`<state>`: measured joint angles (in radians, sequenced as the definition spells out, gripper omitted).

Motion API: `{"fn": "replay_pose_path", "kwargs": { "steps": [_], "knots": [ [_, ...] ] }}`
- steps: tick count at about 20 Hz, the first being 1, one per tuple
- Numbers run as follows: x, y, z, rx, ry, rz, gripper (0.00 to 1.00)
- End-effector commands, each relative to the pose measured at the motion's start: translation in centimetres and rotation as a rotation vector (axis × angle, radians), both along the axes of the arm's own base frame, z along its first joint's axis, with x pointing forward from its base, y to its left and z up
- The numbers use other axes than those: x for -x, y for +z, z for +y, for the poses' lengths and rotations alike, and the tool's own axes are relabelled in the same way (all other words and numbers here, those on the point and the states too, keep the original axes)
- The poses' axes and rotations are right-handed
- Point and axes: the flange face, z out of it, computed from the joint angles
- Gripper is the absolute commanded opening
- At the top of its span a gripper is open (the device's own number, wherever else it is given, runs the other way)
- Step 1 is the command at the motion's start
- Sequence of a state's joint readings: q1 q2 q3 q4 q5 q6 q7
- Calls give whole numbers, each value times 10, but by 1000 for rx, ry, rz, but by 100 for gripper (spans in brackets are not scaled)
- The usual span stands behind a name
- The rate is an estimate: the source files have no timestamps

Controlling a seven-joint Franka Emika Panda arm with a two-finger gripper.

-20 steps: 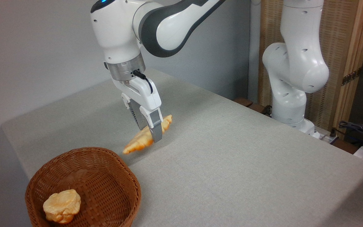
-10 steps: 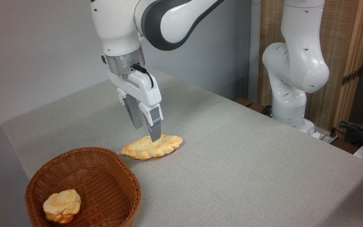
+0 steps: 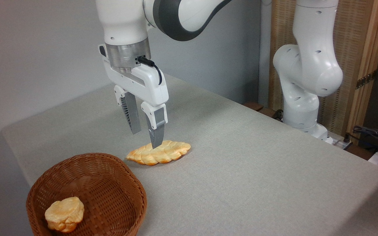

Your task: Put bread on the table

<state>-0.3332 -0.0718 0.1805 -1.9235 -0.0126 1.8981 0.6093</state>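
I see the bread [image 3: 159,152] lying flat on the table [image 3: 258,157], just past the rim of the basket [image 3: 87,193] and clear of it. My gripper [image 3: 145,139] hangs above the loaf with its 2 fingers spread apart and nothing between them. The nearer fingertip overlaps the loaf's top edge in this view, so I cannot tell whether it touches the crust or sits a little above it.

I judge the placing step done: the loaf rests on the cloth on its own and looks stable. A small bun [image 3: 64,213] sits in the basket, and the task does not ask for it.

What I have in hand is the retreat. The next move calls for a straight lift, fingers kept wide, so neither tip drags the loaf sideways or nudges it toward the basket. Once well above it, I can swing the arm away.
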Motion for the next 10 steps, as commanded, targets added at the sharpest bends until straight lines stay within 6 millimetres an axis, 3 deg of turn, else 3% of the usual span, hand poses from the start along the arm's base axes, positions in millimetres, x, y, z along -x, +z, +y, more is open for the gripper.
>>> {"fn": "replay_pose_path", "kwargs": {
  "steps": [1, 10],
  "knots": [
    [0, 10, 3, -1, -17, -3, 100],
    [1, 10, 2, -1, -18, 3, 100]
  ]
}}
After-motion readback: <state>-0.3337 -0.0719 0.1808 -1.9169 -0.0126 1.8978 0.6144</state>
